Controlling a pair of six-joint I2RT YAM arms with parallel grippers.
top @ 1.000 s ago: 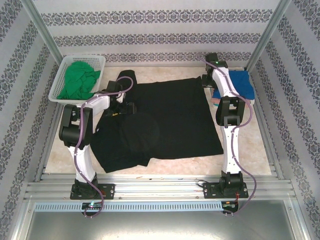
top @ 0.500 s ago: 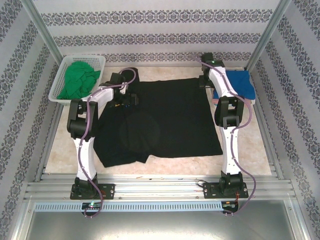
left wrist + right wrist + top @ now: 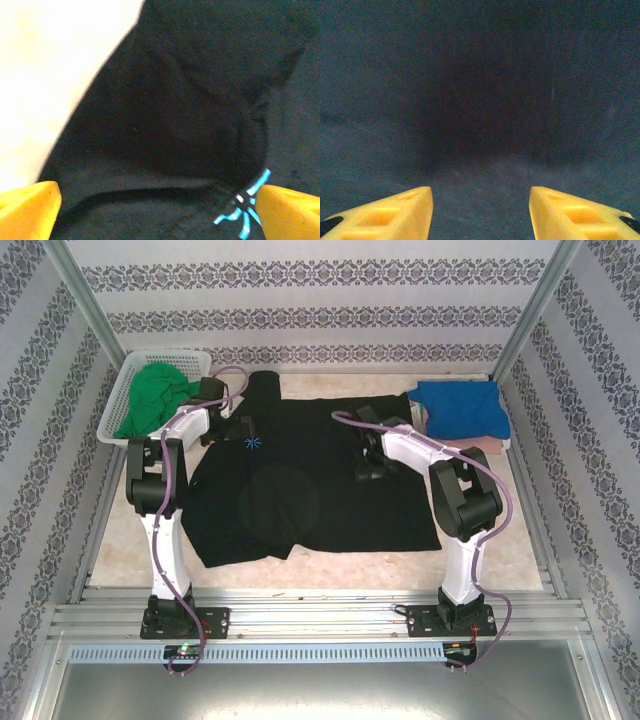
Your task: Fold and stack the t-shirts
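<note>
Spread flat, the black t-shirt (image 3: 330,495) covers most of the pale surface (image 3: 421,535), its hem toward the right and one sleeve reaching up at the far left. On its chest, toward the left, sits a small light-blue mark (image 3: 249,443), a starburst of short crossing strokes. In the left wrist view the same mark (image 3: 245,212) shows as bright blue lines with a touch of white, lying on a creased fold. Whether it holds any lettering I cannot tell.

The left pincer (image 3: 238,430) hangs just beside that mark, over the shirt's upper left shoulder. Its yellow fingers (image 3: 27,212) stand spread wide at the two lower corners of the wrist view, with only dark cloth between them and a strip of bare surface (image 3: 45,75) at the upper left.

The right pincer (image 3: 366,447) is over the shirt's right half, about midway between its upper and lower edges. Its jaws are parted, the yellow fingertips (image 3: 385,215) apart, with smooth black cloth (image 3: 480,100) lying below and nothing caught in the gap.

A green t-shirt (image 3: 155,400) lies bunched in the white lattice basket (image 3: 170,355) at the far left corner. At the far right, a folded blue t-shirt (image 3: 460,408) rests on a pink t-shirt (image 3: 485,445), of which a thin edge shows.
</note>
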